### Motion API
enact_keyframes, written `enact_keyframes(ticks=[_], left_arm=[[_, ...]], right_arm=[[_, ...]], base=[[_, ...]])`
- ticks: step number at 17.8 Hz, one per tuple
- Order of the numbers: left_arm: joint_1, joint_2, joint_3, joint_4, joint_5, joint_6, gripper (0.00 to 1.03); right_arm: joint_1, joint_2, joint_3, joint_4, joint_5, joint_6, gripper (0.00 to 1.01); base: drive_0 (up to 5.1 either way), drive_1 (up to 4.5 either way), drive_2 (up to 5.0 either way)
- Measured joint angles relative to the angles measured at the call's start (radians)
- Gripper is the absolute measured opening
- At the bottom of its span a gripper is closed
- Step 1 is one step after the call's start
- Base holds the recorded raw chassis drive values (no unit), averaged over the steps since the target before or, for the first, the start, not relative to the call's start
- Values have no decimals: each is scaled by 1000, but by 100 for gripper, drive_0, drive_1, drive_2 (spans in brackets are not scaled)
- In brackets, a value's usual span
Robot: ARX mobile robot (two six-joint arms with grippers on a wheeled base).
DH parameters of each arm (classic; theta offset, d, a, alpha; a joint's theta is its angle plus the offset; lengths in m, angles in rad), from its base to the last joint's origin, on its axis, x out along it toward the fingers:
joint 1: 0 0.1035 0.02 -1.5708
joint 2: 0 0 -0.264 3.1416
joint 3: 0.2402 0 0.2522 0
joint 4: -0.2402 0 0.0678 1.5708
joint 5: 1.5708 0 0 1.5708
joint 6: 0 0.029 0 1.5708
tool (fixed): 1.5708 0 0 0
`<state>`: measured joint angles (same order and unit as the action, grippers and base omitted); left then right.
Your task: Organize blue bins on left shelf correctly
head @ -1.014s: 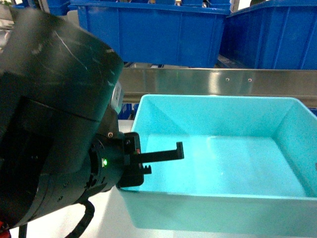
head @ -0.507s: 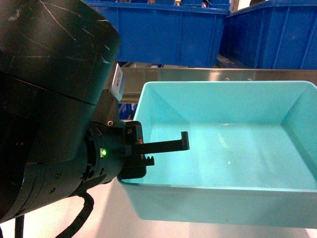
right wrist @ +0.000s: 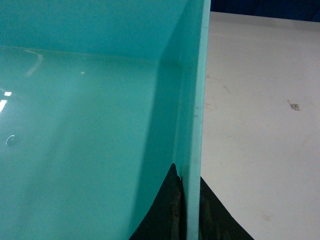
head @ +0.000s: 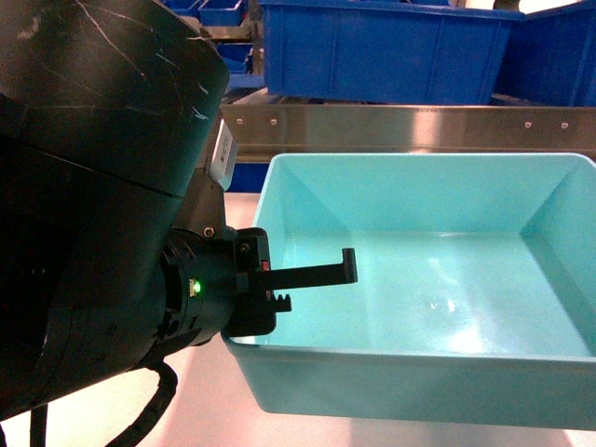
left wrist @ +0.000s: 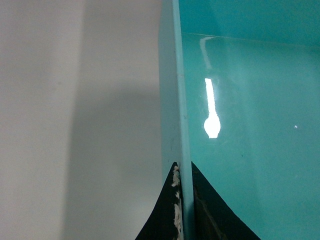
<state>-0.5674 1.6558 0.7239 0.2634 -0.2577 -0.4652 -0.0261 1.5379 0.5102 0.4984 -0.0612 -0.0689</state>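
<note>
Blue bin [head: 419, 279], walls pinched by my left gripper [left wrist: 181, 210] and right gripper [right wrist: 189, 210], now risen toward the left shelf [head: 391, 126] at 12 o'clock

Bright overhead light; glare streak on bin [left wrist: 240, 125] floor right of left gripper [left wrist: 184, 200], soft shadow on desk [left wrist: 75, 100] to its left.

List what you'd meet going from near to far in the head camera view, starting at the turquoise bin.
Turquoise bin → steel shelf rail → dark blue ribbed bins.
</note>
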Motion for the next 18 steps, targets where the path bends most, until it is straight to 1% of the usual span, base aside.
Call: enact_keyframes(ticks=[18], left_arm=[[1, 0, 0, 0, 0, 1, 2]], right_arm=[[0, 0, 0, -2, -1, 0, 2]], base=[[-469, 118, 372]])
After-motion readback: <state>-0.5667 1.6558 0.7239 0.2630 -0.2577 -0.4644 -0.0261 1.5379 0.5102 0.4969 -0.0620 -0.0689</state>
